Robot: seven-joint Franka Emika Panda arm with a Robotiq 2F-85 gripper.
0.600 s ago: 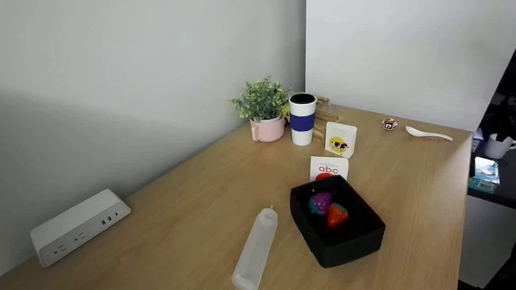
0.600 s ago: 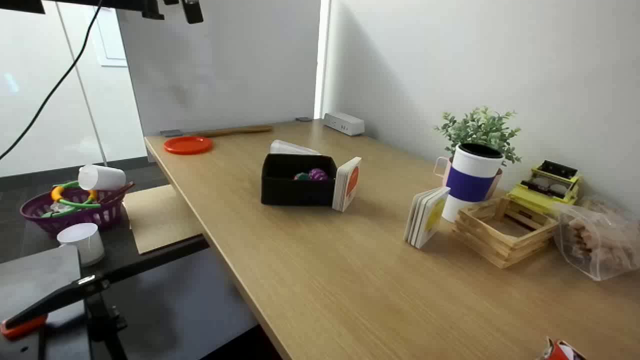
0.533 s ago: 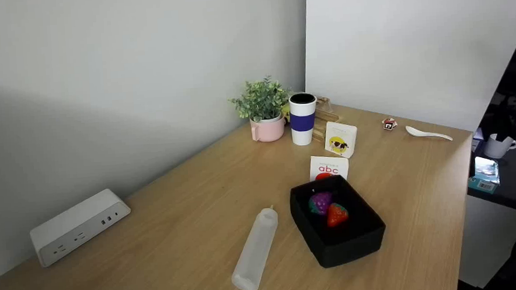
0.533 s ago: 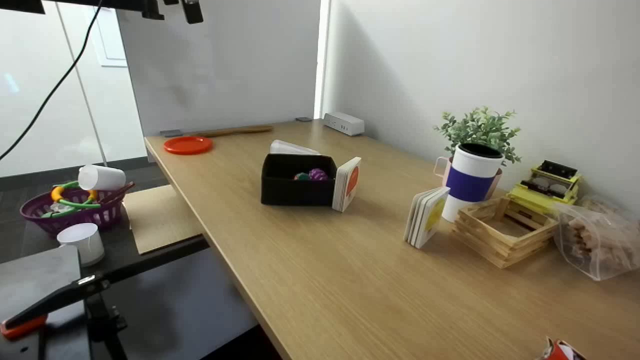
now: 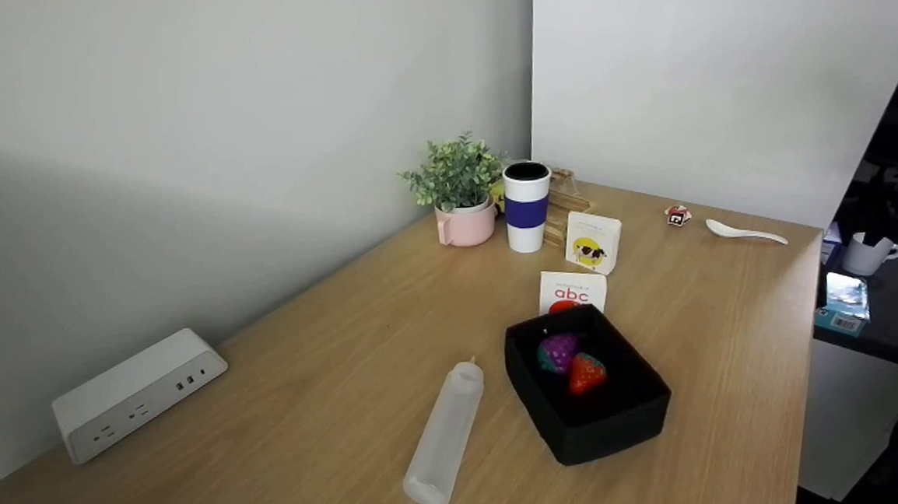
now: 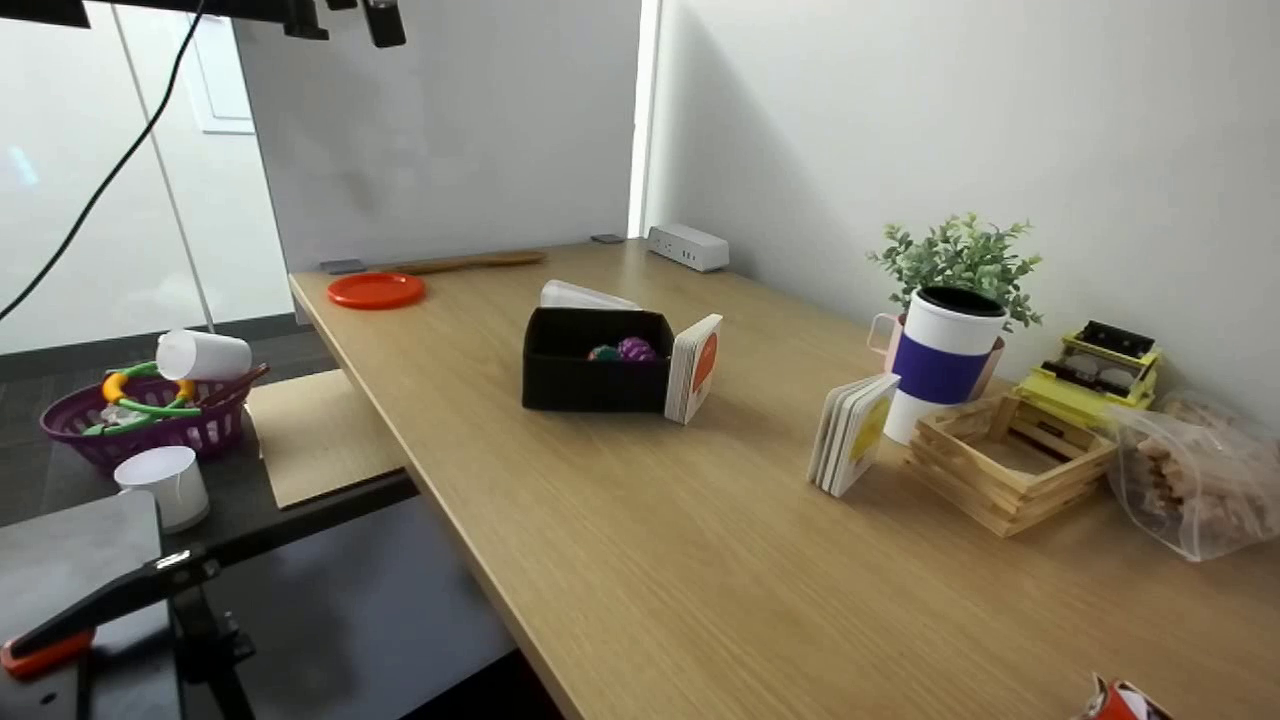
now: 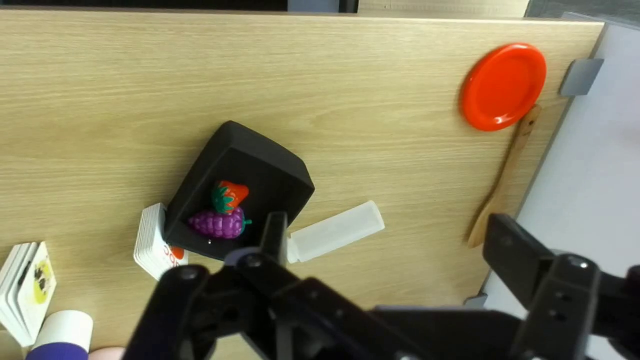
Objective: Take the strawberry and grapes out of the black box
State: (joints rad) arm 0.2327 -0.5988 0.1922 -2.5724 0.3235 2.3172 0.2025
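Note:
The black box [image 5: 590, 384] stands on the table, seen in both exterior views and in the wrist view. Inside it lie the strawberry [image 7: 231, 196], red with green leaves, and the purple grapes [image 7: 218, 223], side by side. An exterior view shows the grapes [image 6: 636, 348] over the box's near wall, while the strawberry is mostly hidden there. My gripper [image 7: 388, 218] is open with nothing between its fingers, high above the table. In the wrist view its left finger [image 7: 275, 235] overlaps a corner of the box. Dark arm parts [image 6: 385, 22] cut into an exterior view's top edge.
A translucent bottle [image 5: 445, 435] lies beside the box. A small abc book [image 5: 572, 290] stands against its end, and a cow book [image 5: 593, 243] farther off. Also on the table are a tumbler [image 5: 527, 208], potted plant [image 5: 461, 189], red plate [image 7: 504, 86] and wooden spatula [image 7: 505, 175].

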